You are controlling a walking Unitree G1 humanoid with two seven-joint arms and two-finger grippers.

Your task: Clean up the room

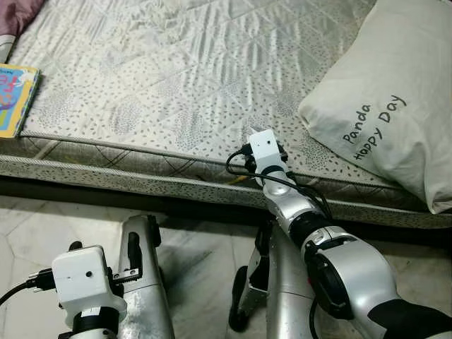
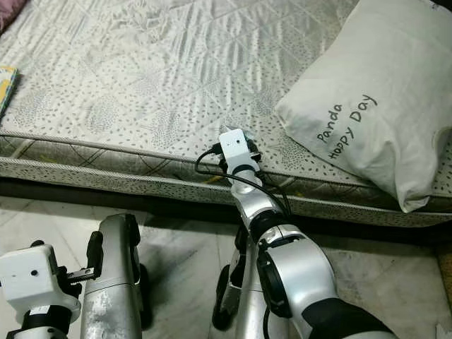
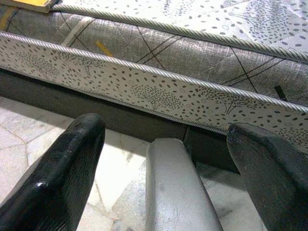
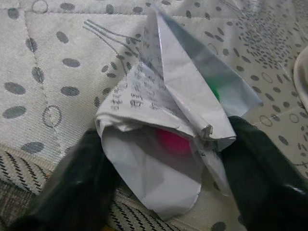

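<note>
A crumpled sheet of white paper (image 4: 159, 91) with printed lines and a pink patch lies at the front edge of the mattress (image 1: 176, 70). My right gripper (image 4: 168, 168) is open around this paper, one black finger (image 4: 77, 183) on each side of it. In the eye views the right arm's wrist camera (image 1: 265, 146) sits over the mattress edge and hides the paper. My left gripper (image 3: 163, 163) hangs low over the floor in front of the bed, open and holding nothing.
A white pillow (image 1: 388, 106) printed "Panda Happy Day" lies on the mattress at the right. A colourful book (image 1: 15, 99) rests near the left edge, with purple cloth (image 1: 18, 14) behind it. A marble floor (image 1: 42, 226) runs along the bed's dark base.
</note>
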